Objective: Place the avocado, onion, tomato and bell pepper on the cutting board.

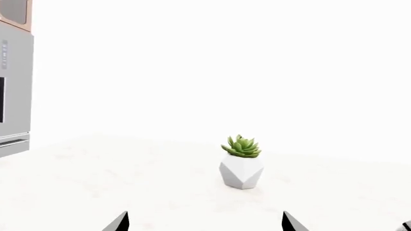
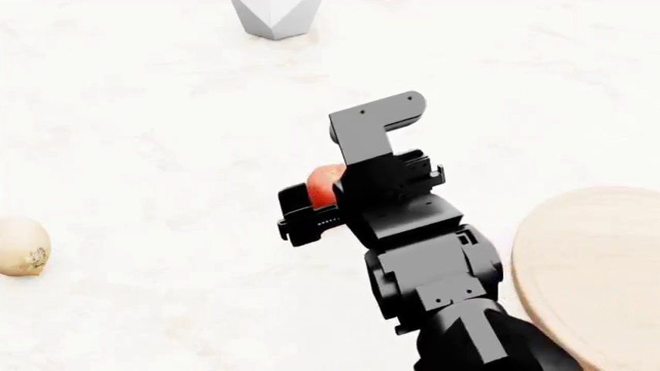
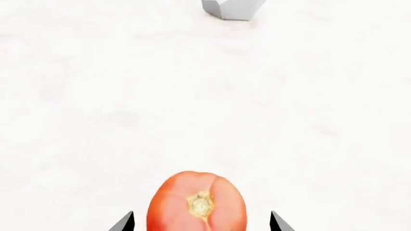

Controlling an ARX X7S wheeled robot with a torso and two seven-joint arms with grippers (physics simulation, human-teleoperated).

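The tomato [image 3: 197,202], glossy red-orange with a pale stem scar, sits on the white bench [image 3: 96,120] between the right fingers [image 3: 126,223], which are spread apart. The left fingers [image 1: 119,222] are spread too, holding nothing.

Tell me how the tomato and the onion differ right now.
The tomato is glossy red-orange; the onion is pale yellow-tan and matte. The tomato sits between the right gripper's fingertips, while the onion lies alone, far off at the head view's left edge. Both rest on the white counter, off the cutting board.
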